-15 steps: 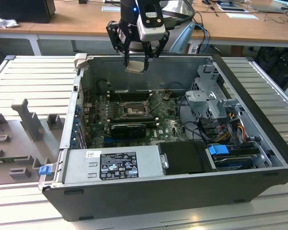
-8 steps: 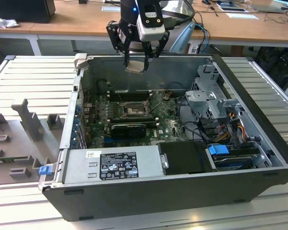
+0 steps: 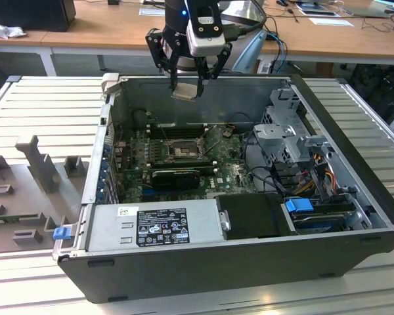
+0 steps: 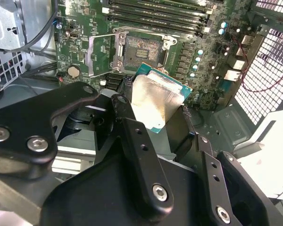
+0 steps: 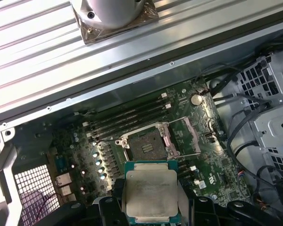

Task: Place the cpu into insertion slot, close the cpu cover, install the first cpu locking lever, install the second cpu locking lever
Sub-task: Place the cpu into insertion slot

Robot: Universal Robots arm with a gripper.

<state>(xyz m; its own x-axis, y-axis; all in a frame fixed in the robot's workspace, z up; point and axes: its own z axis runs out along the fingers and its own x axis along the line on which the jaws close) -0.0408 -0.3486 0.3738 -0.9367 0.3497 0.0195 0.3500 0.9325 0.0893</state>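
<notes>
At the exterior view's left, a grey moulded tray (image 3: 33, 177) lay on the ribbed metal table (image 3: 49, 98), just beside the open computer case (image 3: 249, 266). Near the middle, the arm came straight down from above, over the case's far wall. Its gripper (image 3: 187, 84) pointed downward and hung well above the motherboard (image 3: 231, 172).

The gripper was open wide on the cpu (image 3: 184, 94), pinching it by two opposite edges, and the part touched nothing else in the case. In the first wrist view the cpu (image 5: 151, 195) showed a pale silver, dully shining lid with a green board edge around it.

Below it on the motherboard, the insertion slot (image 5: 146, 146) sat bare, with a dark centre inside a silver frame. The cpu cover (image 5: 184, 136) stood swung open to one side of the slot.

Nearer the camera in the exterior view, the power supply box (image 3: 151, 226) lay against the case's front wall. At that view's right stood a metal drive cage (image 3: 285, 131) with coloured cables (image 3: 322, 174) beside it.
</notes>
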